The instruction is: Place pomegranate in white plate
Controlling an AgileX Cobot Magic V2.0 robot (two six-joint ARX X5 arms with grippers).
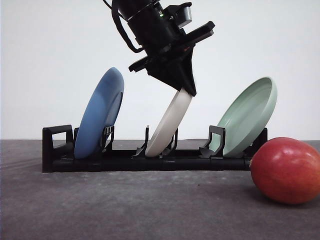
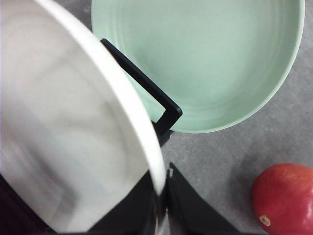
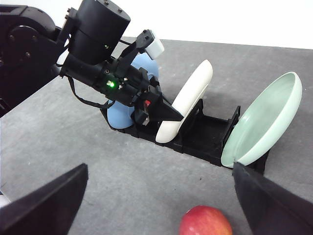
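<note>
The task is at an early stage, judging by how things lie. The white plate (image 1: 170, 122) stands on edge in the middle slot of the black rack (image 1: 150, 161), leaning, with the blue plate (image 1: 100, 114) in the slot to one side of it and the pale green plate (image 1: 250, 116) in the slot to the other. The left gripper (image 1: 187, 90) is clamped on the white plate's upper rim; in the left wrist view the fingers (image 2: 183, 205) pinch the rim edge between them, so the grasp looks made, though the plate's lower edge sits in the rack slot (not lifted free, as far as the front view shows).

The pomegranate (image 1: 286, 171) lies on the grey table (image 1: 125, 205), in front of the rack's pale-green-plate end and apart from the rack, touched by nothing. Its small brown crown tip shows in the left wrist view (image 2: 285, 198).

The right gripper (image 3: 156, 196) hovers with its jaws spread wide and nothing between them, on the near side of the rack, the fruit lying well below and between its fingers.

What seems left: take the white plate out of the rack, lay it flat on the table, then pick up the pomegranate and set it in the plate. None of the placing itself is done yet.
</note>
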